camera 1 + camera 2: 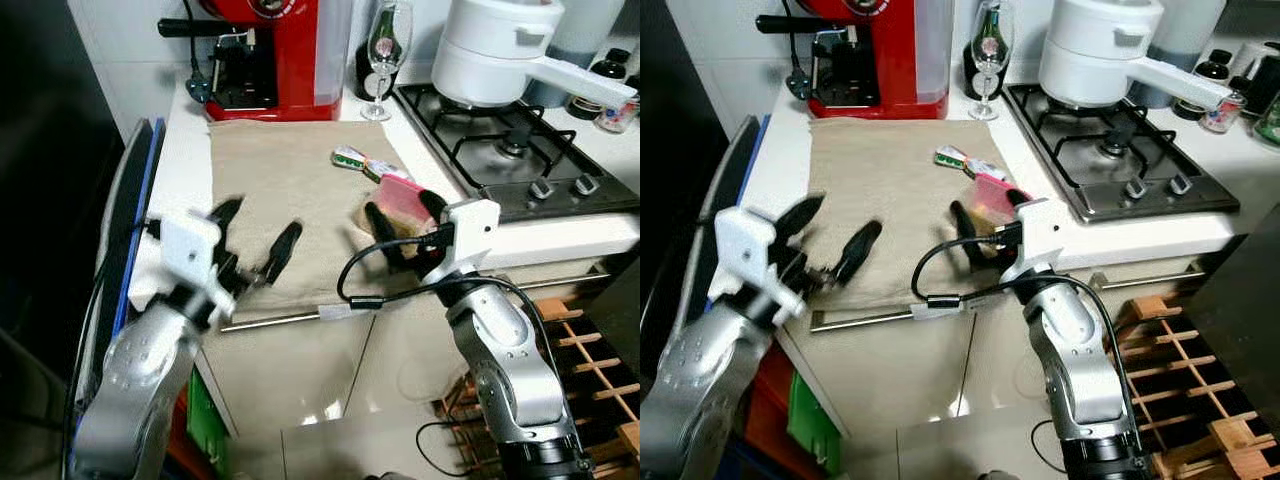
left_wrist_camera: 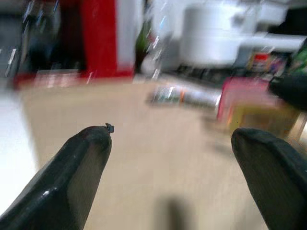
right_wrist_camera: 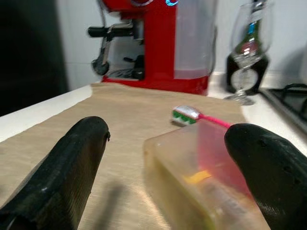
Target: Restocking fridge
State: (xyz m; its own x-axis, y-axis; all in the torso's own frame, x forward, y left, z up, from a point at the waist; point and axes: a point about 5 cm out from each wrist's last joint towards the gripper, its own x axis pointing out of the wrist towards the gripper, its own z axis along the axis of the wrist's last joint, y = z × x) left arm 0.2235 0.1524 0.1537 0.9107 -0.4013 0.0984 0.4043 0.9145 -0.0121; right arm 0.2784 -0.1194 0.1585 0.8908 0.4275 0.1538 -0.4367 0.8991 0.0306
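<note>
A white countertop (image 1: 185,150) under a beige cloth (image 1: 290,200) carries a red coffee machine (image 1: 270,55), a wine glass (image 1: 385,50) and a steel gas hob (image 1: 520,160) bearing a white pot (image 1: 495,45), above pale cabinet doors (image 1: 300,370) and a wooden rack (image 1: 590,350).

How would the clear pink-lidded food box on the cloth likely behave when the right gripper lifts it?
The food box looks rigid plastic, so it probably won't flex. Its smooth walls may slip between the right gripper fingers. Contents inside could shift if tilted.
</note>
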